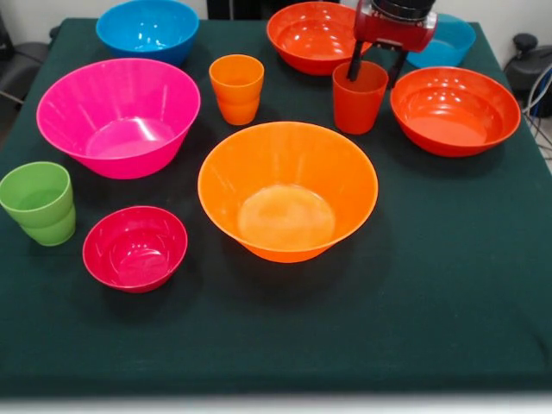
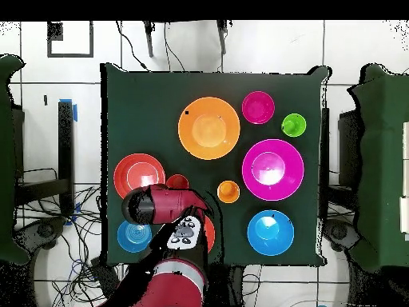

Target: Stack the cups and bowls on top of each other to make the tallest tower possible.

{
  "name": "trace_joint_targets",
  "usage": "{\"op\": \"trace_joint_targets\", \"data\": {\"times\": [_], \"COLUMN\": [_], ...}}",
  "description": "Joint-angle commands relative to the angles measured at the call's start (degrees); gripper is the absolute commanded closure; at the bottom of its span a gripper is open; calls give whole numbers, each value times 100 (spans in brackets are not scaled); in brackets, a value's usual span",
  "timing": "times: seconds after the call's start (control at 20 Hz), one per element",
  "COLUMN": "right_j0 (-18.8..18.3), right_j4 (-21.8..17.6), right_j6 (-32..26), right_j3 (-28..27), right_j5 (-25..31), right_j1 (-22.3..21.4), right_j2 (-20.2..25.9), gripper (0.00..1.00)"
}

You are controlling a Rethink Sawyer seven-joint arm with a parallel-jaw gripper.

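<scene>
My gripper (image 1: pixel 377 67) hangs at the back right, open, its two black fingers on either side of the rim of the red-orange cup (image 1: pixel 360 99); I cannot tell whether they touch it. The widest orange bowl (image 1: pixel 287 190) stands upright mid-table, also in the overhead view (image 2: pixel 209 128). The pink bowl (image 1: pixel 118 116), orange cup (image 1: pixel 236 88), light green cup (image 1: pixel 37 203) and crimson bowl (image 1: pixel 134 247) stand apart on the left. Two red-orange bowls stand at the right (image 1: pixel 454 110) and back (image 1: pixel 312 36). Nothing is stacked.
A blue bowl (image 1: pixel 147 30) stands at the back left and a lighter blue bowl (image 1: pixel 450 41) behind the gripper. The dark green cloth (image 1: pixel 431 285) covers the table. In the overhead view the arm (image 2: pixel 160 206) hides part of the red-orange cup (image 2: pixel 177 181).
</scene>
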Motion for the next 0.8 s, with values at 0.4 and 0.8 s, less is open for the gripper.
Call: {"op": "trace_joint_targets", "data": {"times": [0.4,0.8], "right_j0": [100,118], "right_j4": [306,356], "right_j6": [1120,1055], "right_j3": [-196,-224], "right_j5": [-444,-451], "right_j1": [359,372], "right_j2": [272,255], "gripper": [100,100]}}
